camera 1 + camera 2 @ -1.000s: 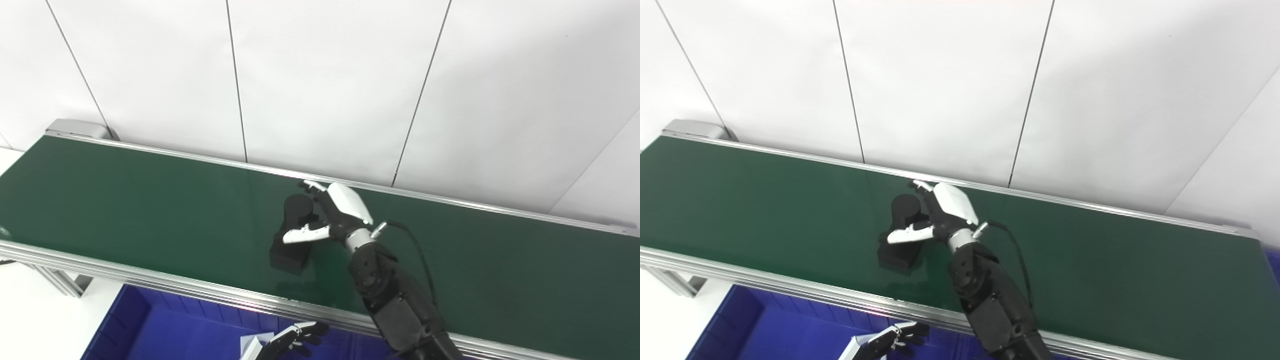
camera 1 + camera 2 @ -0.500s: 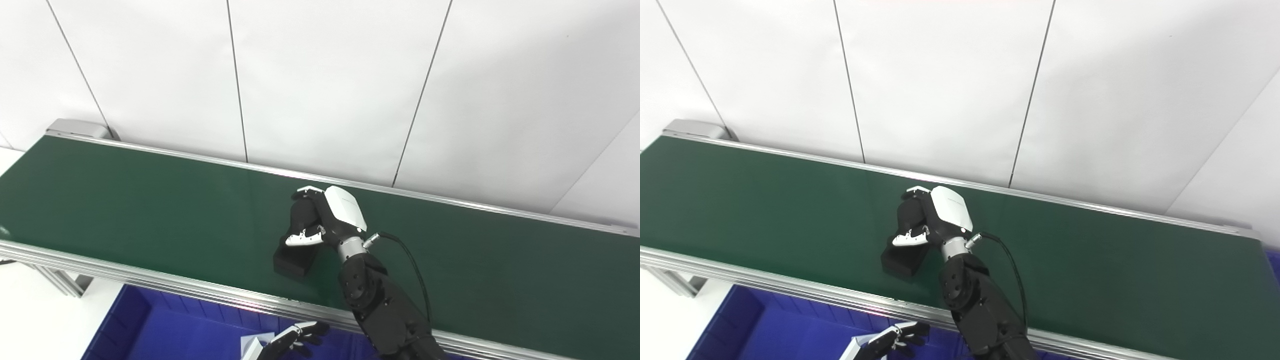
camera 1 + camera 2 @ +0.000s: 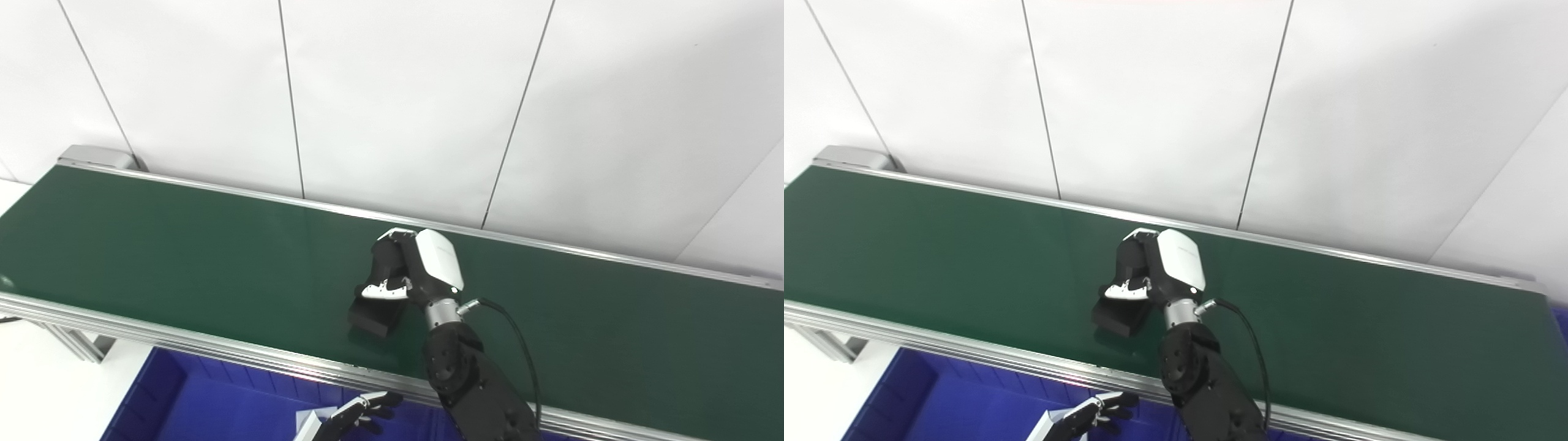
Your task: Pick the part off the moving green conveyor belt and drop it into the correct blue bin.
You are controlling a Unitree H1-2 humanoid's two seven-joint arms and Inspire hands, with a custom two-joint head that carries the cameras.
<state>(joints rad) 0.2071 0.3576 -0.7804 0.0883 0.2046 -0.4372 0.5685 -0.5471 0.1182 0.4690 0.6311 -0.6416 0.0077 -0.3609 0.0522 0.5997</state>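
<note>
On the green conveyor belt (image 3: 184,245), the right hand (image 3: 422,269) grips the black block-shaped part (image 3: 376,306); its overhanging lower end may slip free during lifting.

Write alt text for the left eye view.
The right hand is shut on a black part over the green conveyor belt. Below, the left hand hovers over a blue bin.

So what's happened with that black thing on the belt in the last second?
The right robot hand was open beside the black part; its fingers have closed around the part, and hand and part have shifted rightward along the green conveyor belt. The left robot hand has stayed low over the blue bin.
</note>
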